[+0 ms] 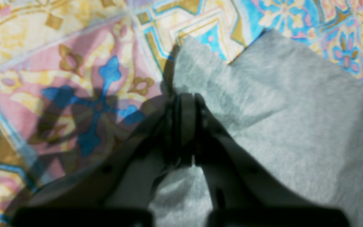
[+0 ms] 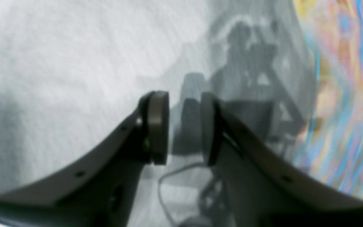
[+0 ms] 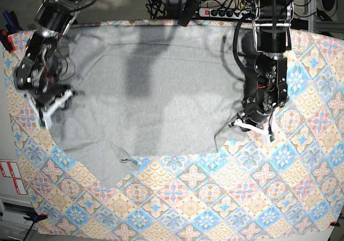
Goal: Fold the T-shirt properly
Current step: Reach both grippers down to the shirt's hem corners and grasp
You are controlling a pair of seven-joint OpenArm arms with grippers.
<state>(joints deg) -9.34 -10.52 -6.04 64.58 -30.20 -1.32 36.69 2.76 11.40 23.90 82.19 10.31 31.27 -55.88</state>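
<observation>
1. Left gripper [image 1: 186, 126]: jaws pinched together, grey fabric bunched between the pads. I have the T-shirt [image 1: 295, 126] by an edge; from the wrist it spreads from the pads toward 3 o'clock and runs back under the fingers at 6.
2. Left wrist, 9 to 12 o'clock: bare tablecloth [image 1: 74, 78], pink, yellow and blue tiles, with my shadow across it.
3. Right gripper [image 2: 184, 129]: jaws partly open, clear gap between the pads, nothing clamped. Grey shirt fabric lies below and fills the view from 9 to 12 o'clock; a blurred strip of tablecloth shows at 3.
4. The shadow of a thin wire falls on the shirt between the right fingers [image 2: 158, 126] toward 6 o'clock.
5. Base view: the shirt is spread mostly flat over the far half of the table, its near hem uneven, with a flap drooping toward 7 o'clock.
6. Base view: left gripper sits at the shirt's 3 o'clock edge, where the fabric is puckered; right gripper [image 3: 51, 104] is over its 9 o'clock edge.
7. Far edge, 12 o'clock: power strip [image 3: 223, 9] and cables behind the table.
</observation>
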